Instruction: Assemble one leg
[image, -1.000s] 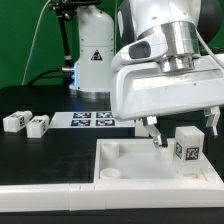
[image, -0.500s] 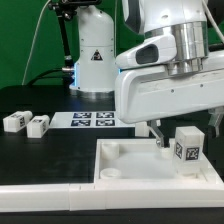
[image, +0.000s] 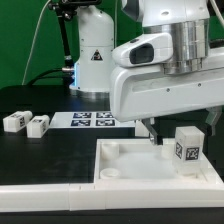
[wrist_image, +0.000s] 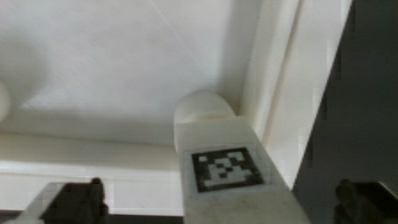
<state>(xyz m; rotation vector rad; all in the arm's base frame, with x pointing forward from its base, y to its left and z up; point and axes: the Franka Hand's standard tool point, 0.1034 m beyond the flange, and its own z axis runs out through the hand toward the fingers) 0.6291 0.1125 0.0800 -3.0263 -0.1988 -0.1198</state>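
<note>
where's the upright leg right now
Exterior view's right: the leg stands upright on the white panel, near its right edge, just below the open gripper.

White glossy arm casing (image: 165, 85), silver wrist cylinder (image: 186, 40), slim dark fingers (wrist_image: 71, 202).

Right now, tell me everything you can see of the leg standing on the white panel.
The leg is a small stubby white block, plastic by its look, with a black-and-white square tag on its face. It stands upright on the white panel, toward the exterior view's right. The open hand hangs over it, a finger at each side, neither touching it.
</note>
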